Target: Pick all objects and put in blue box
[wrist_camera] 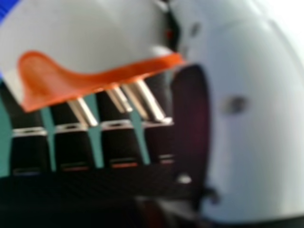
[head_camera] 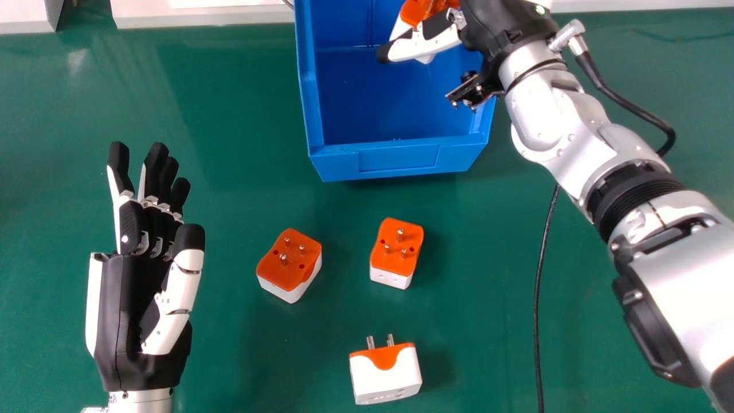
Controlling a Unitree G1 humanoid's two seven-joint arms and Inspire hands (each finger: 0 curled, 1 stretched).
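A travel plug (head_camera: 421,10) is being held above the blue box (head_camera: 398,158), pinched between the thumb and fingers of the right hand (head_camera: 427,43), and the whole move now turns on what lies straight beneath: the open inside of the box, with its front wall on the robot's side of the hand. The drop is clearly the right hand's, the left hand (head_camera: 152,229) being well apart to its left, palm bare and fingers loosely spread. Across the right hand's fingers the plug's orange face is laid, metal pins aimed at them; how its long axis runs cannot be fully told. A simple opening of the fingers seems called for, though a pin could be snagged on the way out. Smooth, hard plastic is seen throughout: glossy white bodies, curved orange faces, round shiny pins, and a box with straight, smooth walls. Back toward the robot from the right hand, three more are left to be collected from the glossy green table (head_camera: 229,189): a left plug (head_camera: 289,264) and a middle plug (head_camera: 397,252), both pins up, and a nearest plug (head_camera: 385,376), its pins pointed boxward.
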